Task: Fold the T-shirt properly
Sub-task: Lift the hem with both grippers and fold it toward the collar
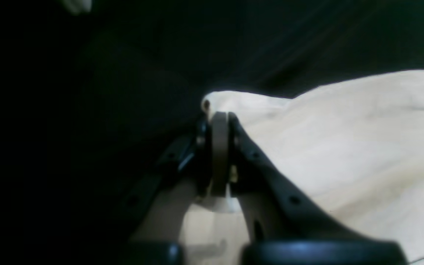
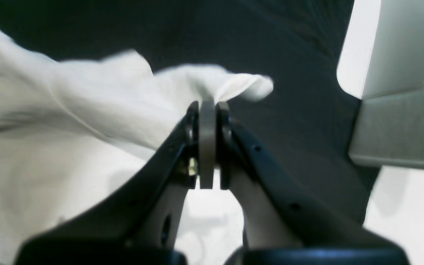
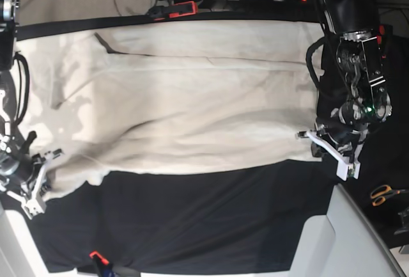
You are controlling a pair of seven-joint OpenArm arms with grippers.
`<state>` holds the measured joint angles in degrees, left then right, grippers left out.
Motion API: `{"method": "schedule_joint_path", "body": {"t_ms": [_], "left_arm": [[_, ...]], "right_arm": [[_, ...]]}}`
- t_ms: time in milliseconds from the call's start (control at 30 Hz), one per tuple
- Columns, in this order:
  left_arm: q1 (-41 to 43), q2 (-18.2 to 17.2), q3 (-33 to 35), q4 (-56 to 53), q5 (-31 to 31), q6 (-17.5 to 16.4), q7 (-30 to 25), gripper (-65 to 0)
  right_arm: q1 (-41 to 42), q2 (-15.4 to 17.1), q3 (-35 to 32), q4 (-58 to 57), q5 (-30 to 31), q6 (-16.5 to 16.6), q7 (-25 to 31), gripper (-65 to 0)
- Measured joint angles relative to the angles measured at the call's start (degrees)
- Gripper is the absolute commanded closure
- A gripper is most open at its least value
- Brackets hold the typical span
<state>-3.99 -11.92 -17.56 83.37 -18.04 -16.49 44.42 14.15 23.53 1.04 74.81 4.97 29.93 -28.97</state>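
Observation:
The cream T-shirt (image 3: 192,98) lies spread across the black tablecloth (image 3: 204,219), its near edge drawn into a curve. At the base view's right, my left gripper (image 3: 312,139) is shut on a corner of the shirt. The left wrist view shows the jaws of the left gripper (image 1: 219,117) pressed together, with a pinched tip of the T-shirt (image 1: 344,147) sticking out past them. On the base view's left, my right gripper (image 3: 50,160) is shut on the opposite corner. In the right wrist view, the right gripper (image 2: 208,106) clamps a bunched fold of the T-shirt (image 2: 68,129).
Orange-handled scissors (image 3: 383,194) lie at the right edge. A red clamp (image 3: 176,9) holds the cloth at the far side and another red clamp (image 3: 96,256) at the near side. A pale grey panel (image 3: 345,238) stands at the near right corner, and a like grey panel (image 2: 399,92) shows in the right wrist view.

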Motion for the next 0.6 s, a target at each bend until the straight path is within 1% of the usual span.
{"method": "schedule_joint_path", "body": {"t_ms": [167,267,333,467,567,600], "left_arm": [[2.9,-0.9,0.6,1.8,-0.1,-0.2,0.0,0.0],[4.4,-1.4,3.2,2.4,0.1,0.0,0.0,0.0],[5.1,-1.5,4.6,2.7,-0.3,-0.3,-0.4,0.0],[6.8,-1.7,4.9,2.8,-0.2,-0.2,-0.4,0.0],[7.8,-1.7,4.7,3.6,0.0,-0.2,-0.3,0.0],[8.1,-1.7,4.7,4.3,0.0,-0.2,-0.2,0.0]], "right_arm": [[-5.0,-0.3,5.1,5.9,-0.1,-0.1,-2.6,0.0],[-5.9,-0.3,5.7,7.0,-0.1,-0.1,-6.5,0.0],[-7.2,-0.7,6.7,8.2,0.3,-0.1,-7.1,0.0],[-12.3,-0.6,7.7,11.9,-0.2,-0.3,-8.7,0.0],[-14.2,-2.3,7.8,14.3,-0.1,-0.2,-11.9,0.0],[-14.6,-2.6,7.7,15.1,0.2,-0.2,-12.3,0.0]]}}
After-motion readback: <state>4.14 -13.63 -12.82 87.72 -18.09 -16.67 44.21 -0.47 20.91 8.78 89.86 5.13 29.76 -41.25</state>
